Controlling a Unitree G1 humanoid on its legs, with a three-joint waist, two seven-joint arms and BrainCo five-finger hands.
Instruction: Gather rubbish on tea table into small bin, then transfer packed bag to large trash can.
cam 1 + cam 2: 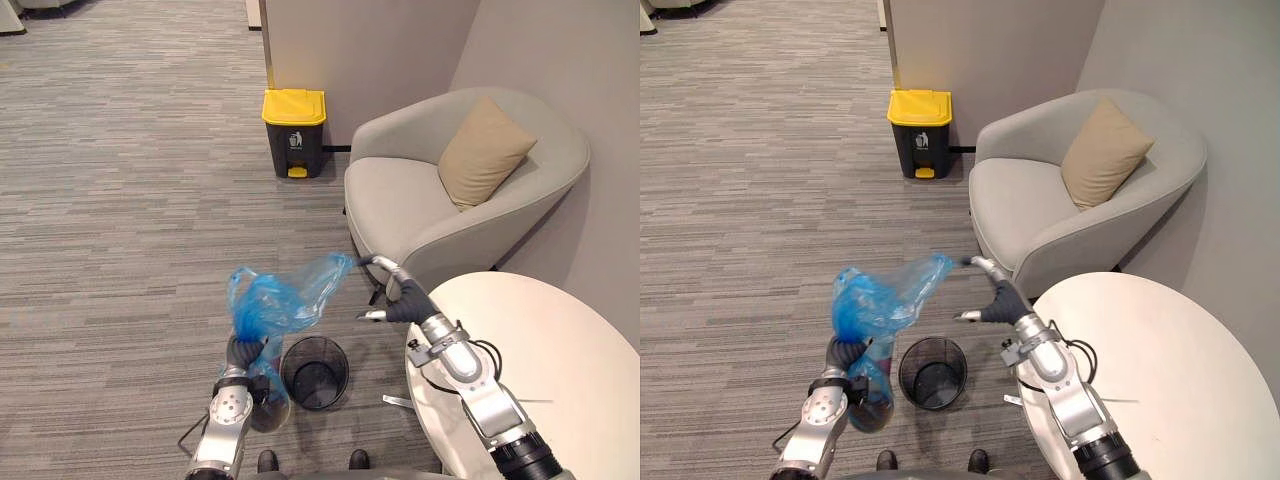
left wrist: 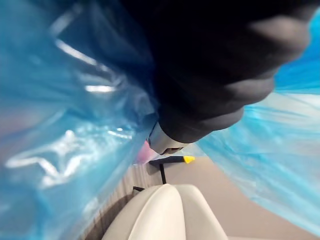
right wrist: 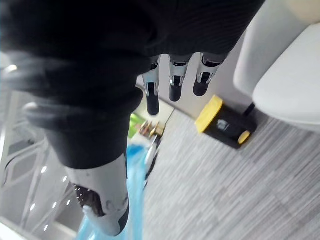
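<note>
Now, your left hand [image 1: 243, 352] is low in the frame, a little left of the middle. It is closed round the bunched middle of the blue bag [image 1: 272, 300]. The plastic hides only the top edge of its fingers. The top of the bag puffs up above that hand. One thin corner of it stretches off toward the right. The bottom of the bag hangs down below the hand and looks dark and full.

Your right hand [image 1: 398, 295] is just right of the middle of the frame. It is wide open and holds nothing. Its fingers [image 3: 173, 80] are straight and spread out. The stretched corner of the bag ends just beside one fingertip. You cannot tell if they touch.

You can see the small bin [image 1: 287, 368] on the floor at the bottom middle, just to the right of your left hand. It is black and made of mesh, and it stands up straight. The bag hangs beside it, not in it.

The large trash can [image 1: 293, 135] is dark with a yellow lid, and the lid is shut. It stands by the wall near the top middle, well apart from the bag.

The round white tea table [image 1: 560, 350] fills the lower right corner. A grey armchair [image 1: 400, 205] with a tan cushion [image 1: 483, 150] sits above it on the right.
</note>
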